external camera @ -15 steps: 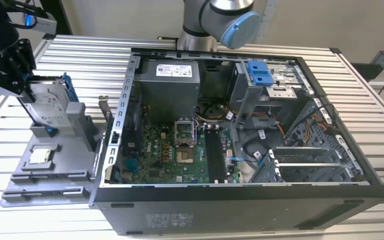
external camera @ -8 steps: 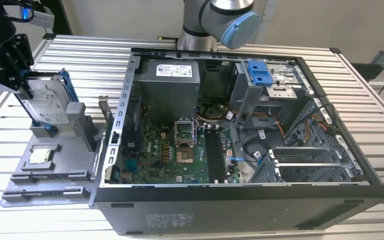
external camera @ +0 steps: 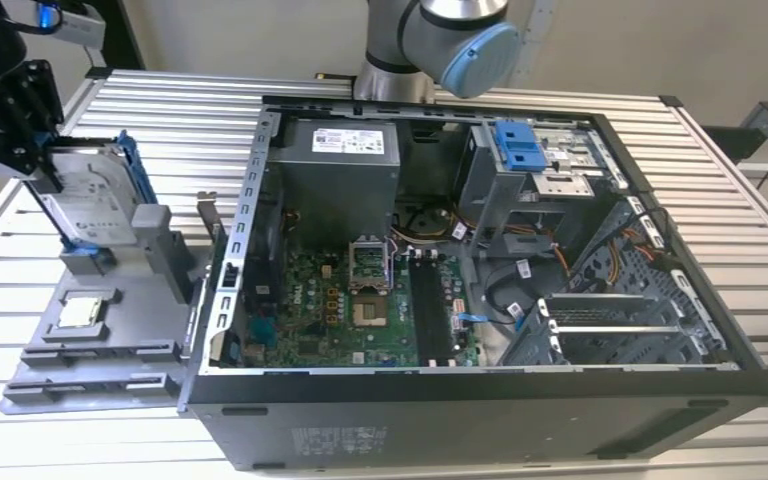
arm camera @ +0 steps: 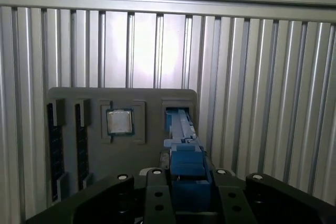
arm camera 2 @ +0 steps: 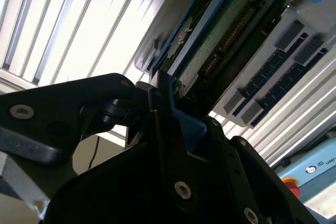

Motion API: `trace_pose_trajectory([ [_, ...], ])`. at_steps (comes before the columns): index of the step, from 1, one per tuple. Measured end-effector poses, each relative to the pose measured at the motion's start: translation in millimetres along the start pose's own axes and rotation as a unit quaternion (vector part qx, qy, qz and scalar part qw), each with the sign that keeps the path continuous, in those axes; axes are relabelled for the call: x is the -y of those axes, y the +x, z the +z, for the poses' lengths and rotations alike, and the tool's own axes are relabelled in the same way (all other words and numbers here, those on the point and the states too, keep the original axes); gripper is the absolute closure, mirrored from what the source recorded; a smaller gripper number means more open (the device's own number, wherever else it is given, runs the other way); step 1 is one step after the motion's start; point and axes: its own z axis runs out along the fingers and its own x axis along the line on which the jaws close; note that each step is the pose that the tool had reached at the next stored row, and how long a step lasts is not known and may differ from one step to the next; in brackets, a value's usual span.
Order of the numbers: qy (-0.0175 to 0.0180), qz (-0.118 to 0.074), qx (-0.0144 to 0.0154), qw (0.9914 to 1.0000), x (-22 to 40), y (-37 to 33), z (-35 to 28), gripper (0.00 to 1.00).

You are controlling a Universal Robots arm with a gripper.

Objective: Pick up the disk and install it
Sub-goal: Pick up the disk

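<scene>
Black screw-studded hand (arm camera: 190, 184), grey-blue arm (external camera: 418, 35)

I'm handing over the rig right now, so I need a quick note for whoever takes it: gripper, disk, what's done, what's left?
Gripper: fingers shut on the disk's blue frame.
Disk: stands tilted at the grey holder on the exterior view's left, outside the computer case. I cannot tell whether it has cleared its slot.
Chip: lies on the same holder, apart from the gripper.
Done: disk grasped.
Left: the disk is not yet in the open case, so the install is undone.
</scene>
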Motion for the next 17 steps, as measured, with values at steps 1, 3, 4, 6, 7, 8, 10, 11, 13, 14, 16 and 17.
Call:
trace_pose_trajectory([
  [1, 0.0, 0.0, 0.0, 1.0, 0.1, 0.0, -1.6, 1.0],
  [3, 0.0, 0.0, 0.0, 1.0, 0.1, 0.0, -4.1, 1.0],
  [4, 0.0, 0.0, 0.0, 1.0, 0.1, 0.0, -5.4, 1.0],
  [6, 0.0, 0.0, 0.0, 1.0, 0.3, 0.0, -8.6, 1.0],
  [7, 0.0001, 0.0, 0.0001, 1.0, 0.3, 0.0, -10.1, 1.0],
  [8, 0.0001, 0.0, 0.0, 1.0, 0.3, 0.0, -11.9, 1.0],
  [10, 0.0002, 0.0, 0.0, 1.0, 0.4, 0.0, -16.2, 1.0],
  [11, 0.0001, 0.0, 0.0, 1.0, 0.5, 0.0, -18.7, 1.0],
  [13, 0.0001, 0.0, 0.0, 1.0, 0.6, -0.1, -23.1, 1.0],
  [14, 0.0001, 0.0, 0.0, 1.0, 0.6, -0.1, -24.3, 1.0],
  [16, 0.0001, 0.0, 0.0, 1.0, 0.7, -0.1, -27.2, 1.0],
  [17, 0.0001, 0.0, 0.0, 1.0, 0.8, -0.1, -28.9, 1.0],
])
